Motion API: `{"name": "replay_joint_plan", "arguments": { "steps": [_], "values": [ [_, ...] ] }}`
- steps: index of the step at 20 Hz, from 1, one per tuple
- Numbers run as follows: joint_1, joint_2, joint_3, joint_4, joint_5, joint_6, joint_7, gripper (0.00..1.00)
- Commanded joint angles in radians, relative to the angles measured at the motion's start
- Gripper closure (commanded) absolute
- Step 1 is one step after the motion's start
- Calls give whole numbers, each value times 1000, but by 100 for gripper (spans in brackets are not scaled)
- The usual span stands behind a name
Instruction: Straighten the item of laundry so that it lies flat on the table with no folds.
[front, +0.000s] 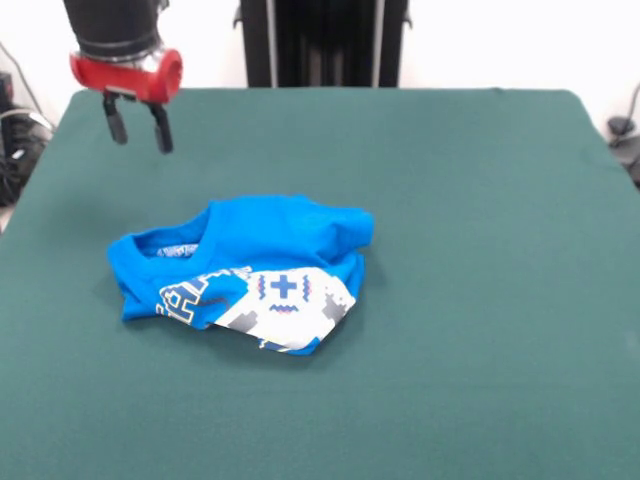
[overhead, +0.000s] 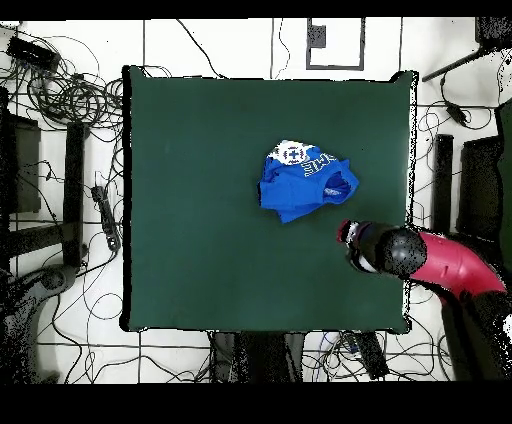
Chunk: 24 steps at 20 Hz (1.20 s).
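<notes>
The bright blue T-shirt (front: 245, 270) lies crumpled on the dark green table (front: 470, 250), folded over itself, with part of the white lettering and the pixelated graphic showing at its near side. It also shows in the overhead view (overhead: 305, 182). My gripper (front: 139, 125) hangs above the table at the far left of the front view, up and to the left of the shirt and apart from it. Its two black fingers (front: 161, 128) stand apart and hold nothing. In the overhead view the gripper (overhead: 358, 247) sits below and right of the shirt.
The table (overhead: 200, 200) is much larger than the shirt. The black pedestal (front: 322, 42) stands at the far edge. Cables and stands (overhead: 60, 150) lie on the floor around the table.
</notes>
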Motion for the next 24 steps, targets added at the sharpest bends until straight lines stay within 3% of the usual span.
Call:
{"name": "replay_joint_plan", "arguments": {
  "steps": [1,19,24],
  "values": [
    [87,121,18,-143,15,-24,86,0],
    [241,267,-43,-310,71,-60,209,0],
    [303,340,-90,-342,92,-138,277,0]
  ]
}}
